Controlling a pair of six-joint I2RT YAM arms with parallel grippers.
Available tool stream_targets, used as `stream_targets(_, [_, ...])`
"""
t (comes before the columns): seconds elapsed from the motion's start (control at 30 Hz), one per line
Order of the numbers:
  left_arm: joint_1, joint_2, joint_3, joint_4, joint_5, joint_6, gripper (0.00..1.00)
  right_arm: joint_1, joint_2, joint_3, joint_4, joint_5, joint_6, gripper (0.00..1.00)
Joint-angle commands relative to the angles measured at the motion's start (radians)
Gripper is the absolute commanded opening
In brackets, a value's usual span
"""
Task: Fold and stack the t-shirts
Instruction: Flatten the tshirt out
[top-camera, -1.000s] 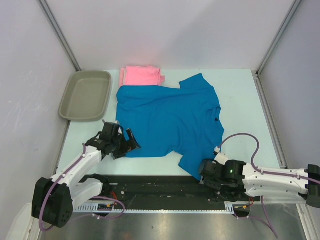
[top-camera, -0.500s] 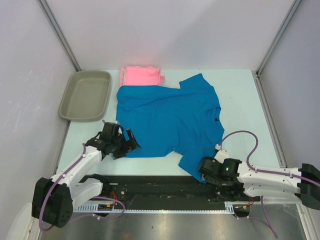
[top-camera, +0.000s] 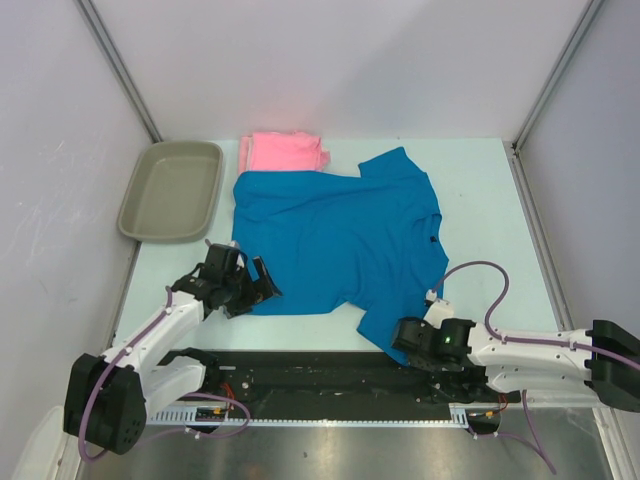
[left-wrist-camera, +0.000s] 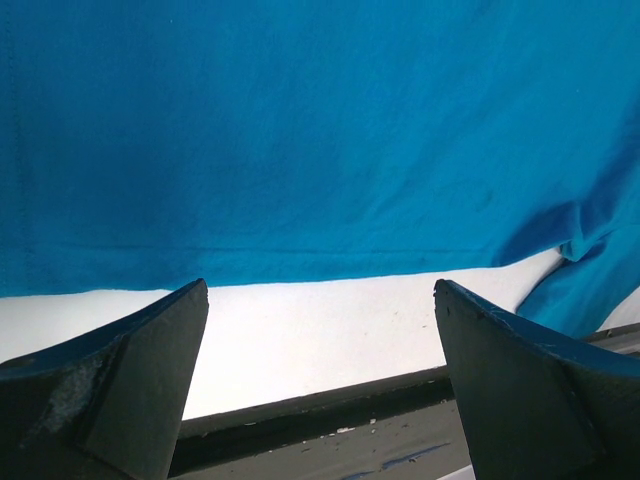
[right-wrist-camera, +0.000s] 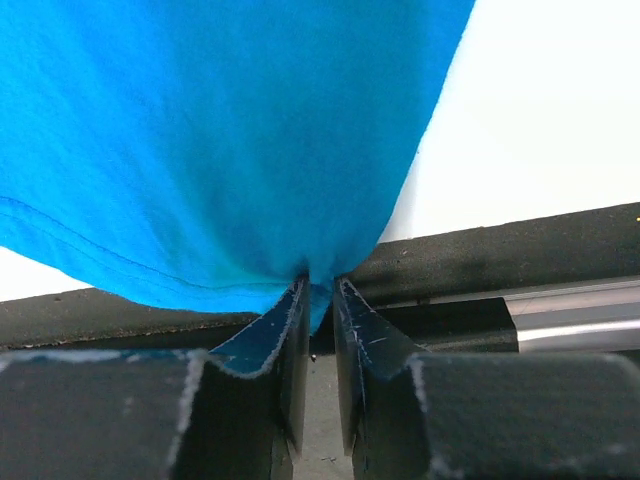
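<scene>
The blue t-shirt lies spread flat on the white table, with one sleeve trailing toward the near edge. A folded pink t-shirt sits behind it, its near edge under the blue one. My left gripper rests wide open at the near left hem of the blue t-shirt, with only bare table between its fingers. Low at the table's near edge, my right gripper is shut on the tip of the blue t-shirt's hanging sleeve, and the cloth is pinched between the jaws.
A grey-beige tray stands at the far left of the table. A black strip runs along the near edge, between the arm bases. Grey walls close the table in on three sides.
My right arm has barely moved, and its jaws have narrowed onto the blue sleeve tip. The left arm has not moved.
</scene>
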Motion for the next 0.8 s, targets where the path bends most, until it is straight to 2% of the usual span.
stream_targets(0.0, [0.009, -0.007, 0.016, 0.016, 0.0, 0.015, 1.0, 0.01, 0.014, 0.029, 0.016, 0.049, 0.035, 0.17])
stream_targets(0.13, [0.009, -0.021, 0.022, 0.001, -0.013, 0.018, 1.0, 0.01, 0.013, 0.029, 0.019, 0.06, 0.04, 0.0])
stream_targets(0.3, [0.01, -0.05, 0.038, -0.025, -0.022, 0.023, 1.0, 0.014, -0.005, 0.041, 0.013, 0.069, 0.047, 0.0])
stream_targets(0.77, [0.009, -0.139, 0.125, -0.141, -0.076, 0.049, 1.0, 0.065, -0.087, 0.166, -0.142, 0.19, 0.06, 0.0])
